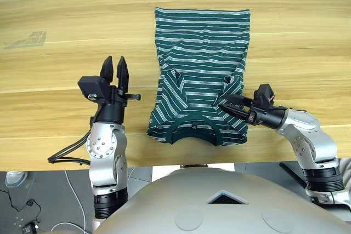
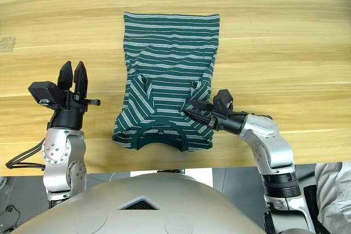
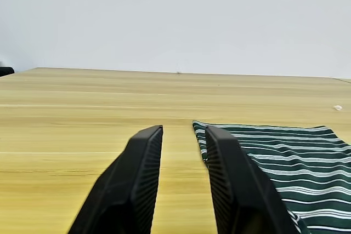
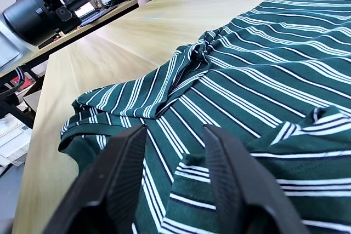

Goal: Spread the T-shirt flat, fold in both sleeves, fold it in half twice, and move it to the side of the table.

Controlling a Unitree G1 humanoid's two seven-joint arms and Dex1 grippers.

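— Right black two-finger gripper (image 1: 222,106)?
— Fingers parted, low over the folded-in right sleeve of the green white-striped T-shirt (image 1: 203,53), near its collar.
— Left black gripper (image 1: 114,68)?
— Parted too, beside the shirt over the light wooden table (image 1: 55,20); the hem lies farthest.

We see the T-shirt (image 1: 200,69) as soft knitted cloth, the table (image 1: 66,80) as smooth, faintly glossy wood, the left gripper (image 1: 114,62) as matt ribbed plastic.

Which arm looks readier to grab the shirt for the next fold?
Probably right: the right end effector hangs open over the T-shirt near its collar; the left end effector is off the cloth, over bare table.
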